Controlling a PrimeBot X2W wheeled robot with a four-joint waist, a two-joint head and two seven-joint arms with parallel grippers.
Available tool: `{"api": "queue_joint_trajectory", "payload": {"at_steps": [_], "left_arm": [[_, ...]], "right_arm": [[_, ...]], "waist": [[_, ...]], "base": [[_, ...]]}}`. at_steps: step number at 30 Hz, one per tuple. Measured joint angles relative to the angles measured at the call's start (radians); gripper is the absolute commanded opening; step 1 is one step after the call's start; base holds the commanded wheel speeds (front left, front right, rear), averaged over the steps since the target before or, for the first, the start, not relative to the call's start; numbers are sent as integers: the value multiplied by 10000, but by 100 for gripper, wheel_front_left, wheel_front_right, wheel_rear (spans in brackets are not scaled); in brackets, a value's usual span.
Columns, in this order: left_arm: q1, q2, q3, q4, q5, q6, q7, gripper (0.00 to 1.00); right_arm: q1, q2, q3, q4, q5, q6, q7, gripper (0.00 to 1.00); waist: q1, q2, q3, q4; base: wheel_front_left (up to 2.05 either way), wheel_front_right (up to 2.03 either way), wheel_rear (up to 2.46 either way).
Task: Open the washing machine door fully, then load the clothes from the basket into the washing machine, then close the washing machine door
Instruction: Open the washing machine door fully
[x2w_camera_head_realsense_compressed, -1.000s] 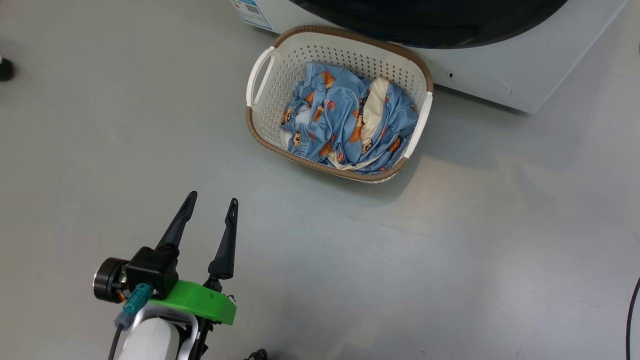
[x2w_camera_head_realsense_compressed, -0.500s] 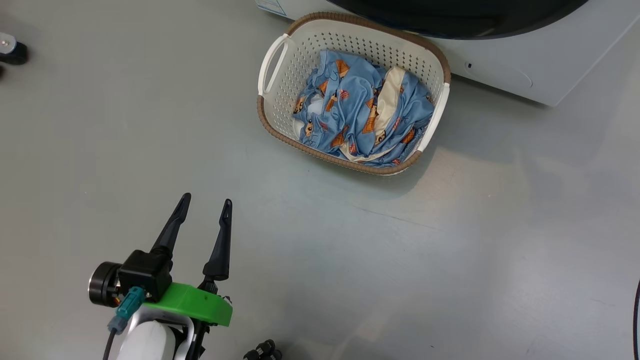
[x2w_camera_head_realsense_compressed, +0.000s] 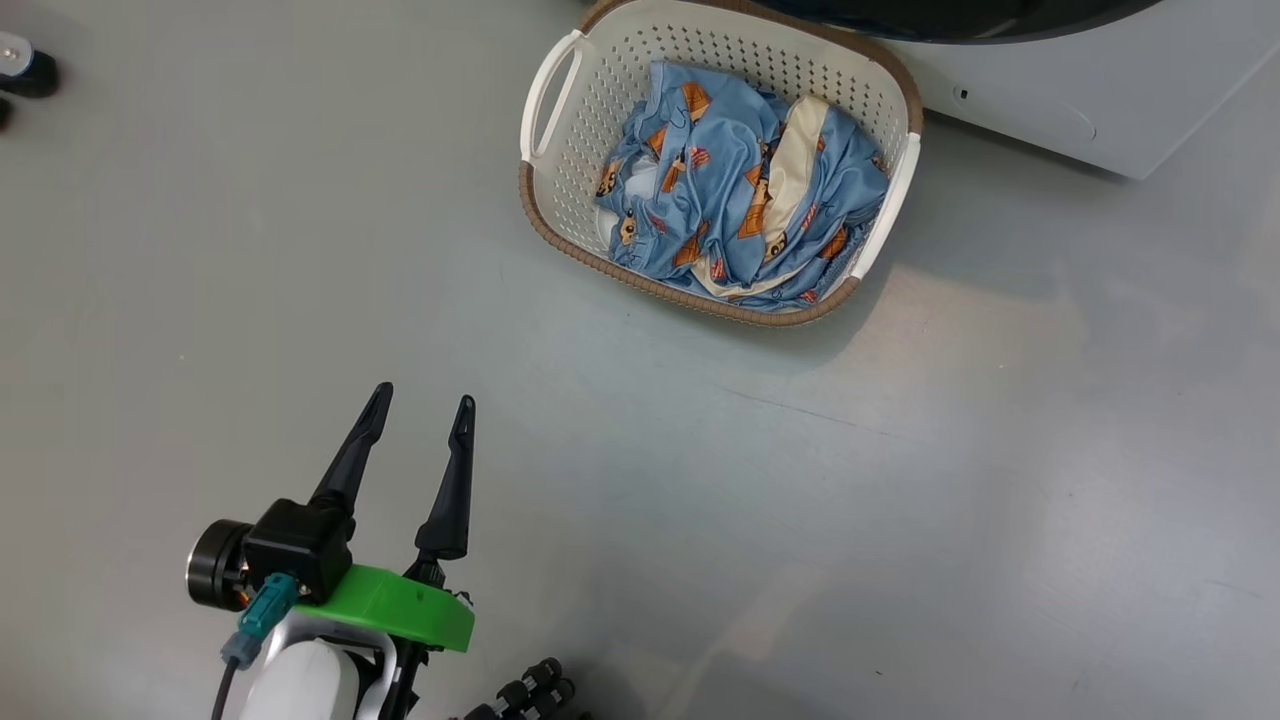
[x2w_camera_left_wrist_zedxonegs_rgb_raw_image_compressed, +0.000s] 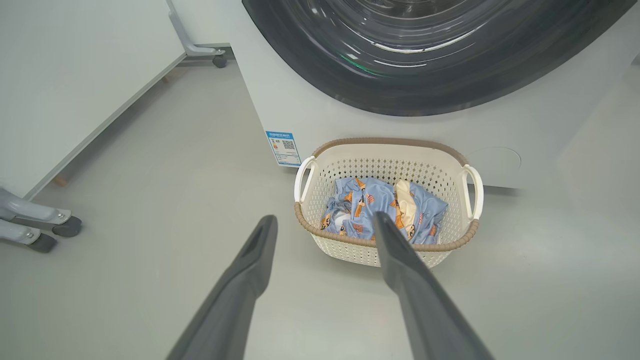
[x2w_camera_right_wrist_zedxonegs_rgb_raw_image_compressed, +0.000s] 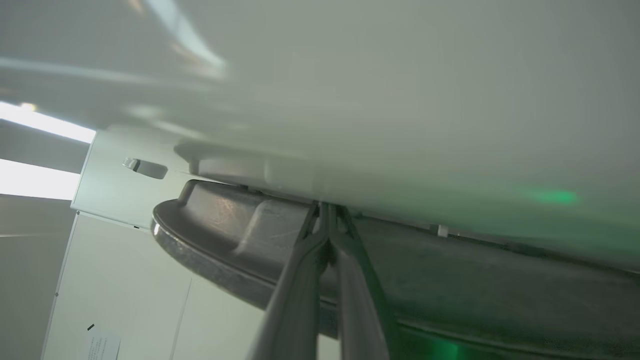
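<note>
Left gripper (x2w_camera_head_realsense_compressed: 422, 402) jaws spread, holding nothing, hovering over the floor (x2w_camera_head_realsense_compressed: 900, 500) and well short of the basket (x2w_camera_head_realsense_compressed: 575, 170). Clothes (x2w_camera_head_realsense_compressed: 735, 200) lie bunched in the basket, just before the washer (x2w_camera_head_realsense_compressed: 1060, 90). Right gripper (x2w_camera_right_wrist_zedxonegs_rgb_raw_image_compressed: 326, 207) fingers clenched together, tips at the door (x2w_camera_right_wrist_zedxonegs_rgb_raw_image_compressed: 225, 225) edge.

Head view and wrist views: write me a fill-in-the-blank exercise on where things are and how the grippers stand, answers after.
1. The clothes lie ____ the basket.
2. The left gripper hangs over the floor with its jaws ____.
3. The right gripper is ____, its tips at the door's edge.
Missing words: inside; open; shut.
</note>
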Motion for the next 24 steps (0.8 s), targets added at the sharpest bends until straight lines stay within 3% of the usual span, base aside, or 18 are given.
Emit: {"api": "queue_joint_trajectory", "payload": {"at_steps": [24], "left_arm": [[39, -36, 138, 50, -345, 0, 0, 100]], "right_arm": [[-538, -307, 669, 460, -10, -2, 1122, 0]], "waist": [[0, 0, -37, 145]], "base": [[0, 0, 0]]}}
